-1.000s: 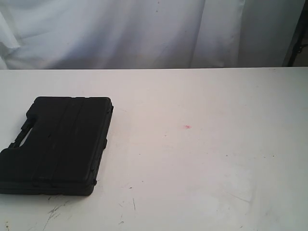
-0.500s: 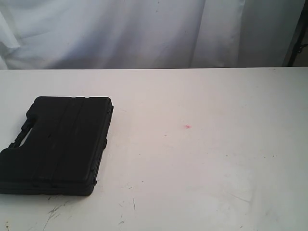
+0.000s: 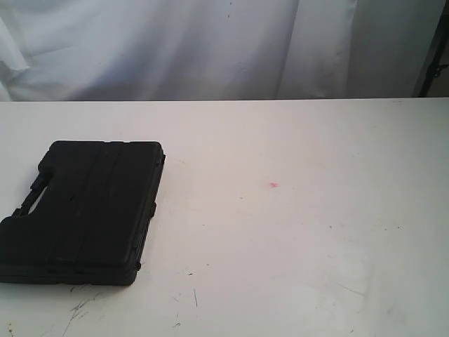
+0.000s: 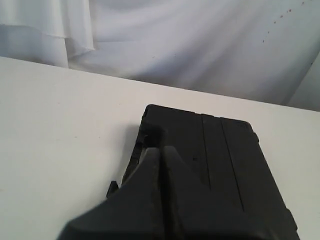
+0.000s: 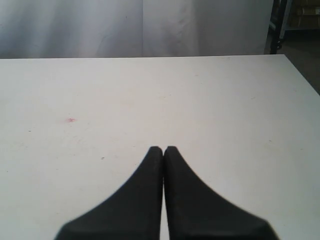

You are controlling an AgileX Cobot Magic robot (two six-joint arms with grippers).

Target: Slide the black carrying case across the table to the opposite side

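- Though neither arm shows in the exterior view, each wrist view shows its fingers pressed together. The left gripper (image 4: pixel 161 149) aims toward the black carrying case (image 3: pixel 88 210), and the right gripper (image 5: pixel 163 148) faces bare table (image 3: pixel 302 239).
- The case lies flat on the table's left side, handle (image 3: pixel 31 200) outward, with nothing touching it.
- Likely risk: a push off-centre, near one corner, would spin the case rather than slide it.
- Farther on, past the tiny red spot (image 3: pixel 273 185), too hard a shove could carry it off the right edge.
- A white curtain (image 3: pixel 210 49) hangs behind.
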